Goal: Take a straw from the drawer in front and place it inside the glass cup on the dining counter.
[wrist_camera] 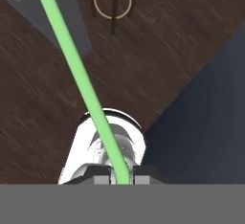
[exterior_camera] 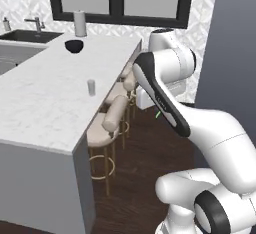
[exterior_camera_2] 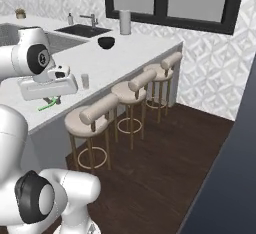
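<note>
Glass cup [exterior_camera: 91, 87] upright on dining counter [exterior_camera: 45, 103] near stool-side edge — apparently empty. Gripper [exterior_camera_2: 50, 101] clamped on straw [wrist_camera: 76, 70] — held off the counter's edge. No legible writing.

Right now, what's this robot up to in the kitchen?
The arm is carrying a green straw, with the gripper shut on its end. In the right base view the straw hangs under the hand beside the dining counter. The glass cup stands empty on the counter near the stools' edge, and a dark bowl sits farther along. The straw is not yet in the cup.
</note>
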